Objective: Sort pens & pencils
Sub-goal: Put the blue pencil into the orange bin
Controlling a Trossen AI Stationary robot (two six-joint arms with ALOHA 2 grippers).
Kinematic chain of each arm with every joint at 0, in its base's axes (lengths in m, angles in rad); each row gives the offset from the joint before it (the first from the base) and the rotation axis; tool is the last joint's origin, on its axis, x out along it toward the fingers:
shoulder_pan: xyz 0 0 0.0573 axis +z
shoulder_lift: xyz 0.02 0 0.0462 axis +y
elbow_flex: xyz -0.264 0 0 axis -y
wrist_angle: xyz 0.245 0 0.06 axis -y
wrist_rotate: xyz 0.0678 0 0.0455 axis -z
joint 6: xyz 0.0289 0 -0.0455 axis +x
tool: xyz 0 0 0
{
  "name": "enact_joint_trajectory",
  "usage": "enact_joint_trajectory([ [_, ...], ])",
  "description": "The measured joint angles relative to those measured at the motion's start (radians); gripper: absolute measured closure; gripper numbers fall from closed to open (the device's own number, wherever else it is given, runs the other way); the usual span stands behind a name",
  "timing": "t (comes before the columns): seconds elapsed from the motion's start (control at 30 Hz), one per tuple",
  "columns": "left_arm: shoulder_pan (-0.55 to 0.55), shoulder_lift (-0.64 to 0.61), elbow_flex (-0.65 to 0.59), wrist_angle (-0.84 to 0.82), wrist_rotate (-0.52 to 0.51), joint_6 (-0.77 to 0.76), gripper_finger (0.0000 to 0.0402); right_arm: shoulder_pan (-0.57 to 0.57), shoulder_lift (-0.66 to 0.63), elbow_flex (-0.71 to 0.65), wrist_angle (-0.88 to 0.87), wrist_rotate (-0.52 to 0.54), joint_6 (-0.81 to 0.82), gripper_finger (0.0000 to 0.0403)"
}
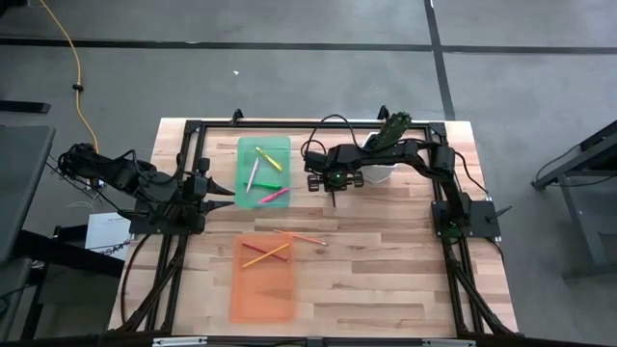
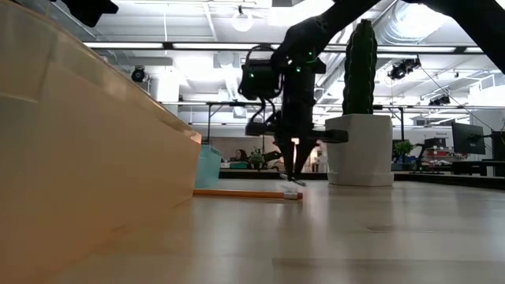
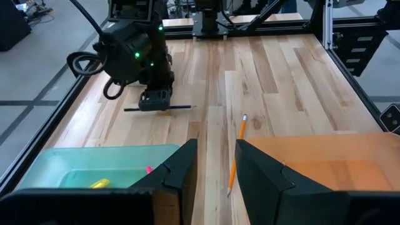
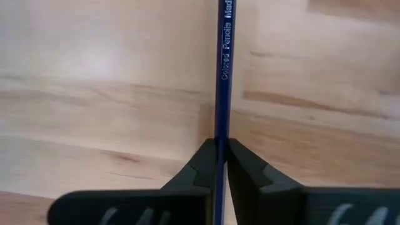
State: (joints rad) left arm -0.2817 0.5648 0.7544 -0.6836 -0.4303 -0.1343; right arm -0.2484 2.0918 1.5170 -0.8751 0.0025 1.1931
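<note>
My right gripper (image 1: 333, 189) stands over the middle of the table, fingers pointing down, shut on a dark blue pencil (image 4: 222, 75). The same pencil (image 3: 159, 108) lies level under that gripper in the left wrist view. An orange pencil (image 1: 301, 236) lies flat on the wood by the orange tray (image 1: 263, 294), which holds two more pencils (image 1: 265, 253). The green tray (image 1: 249, 146) holds several pens (image 1: 273, 196). My left gripper (image 3: 215, 147) waits open at the table's left side, above the gap between the two trays. My right gripper pinches the dark pencil's shaft (image 4: 219, 134) between its two fingers, about midway along it in the left wrist view. The fingers come from above, pointing down, and lie across the pencil. The pencil stays level; whether it is clear of the wood I cannot tell.
A white pot with a green cactus (image 2: 359, 150) stands near the far edge, close behind my right arm. A black frame (image 1: 193, 125) runs around the table. Bare wood lies to the right of the orange tray (image 1: 386, 280).
</note>
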Motion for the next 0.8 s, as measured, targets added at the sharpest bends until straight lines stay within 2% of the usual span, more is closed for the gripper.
enact_joint_trajectory([
  [0.8, 0.0, 0.0, 0.0, 0.0, -0.001, -0.001, 0.0305, 0.01, -0.002, 0.203, 0.018, 0.096, -0.107, 0.0391],
])
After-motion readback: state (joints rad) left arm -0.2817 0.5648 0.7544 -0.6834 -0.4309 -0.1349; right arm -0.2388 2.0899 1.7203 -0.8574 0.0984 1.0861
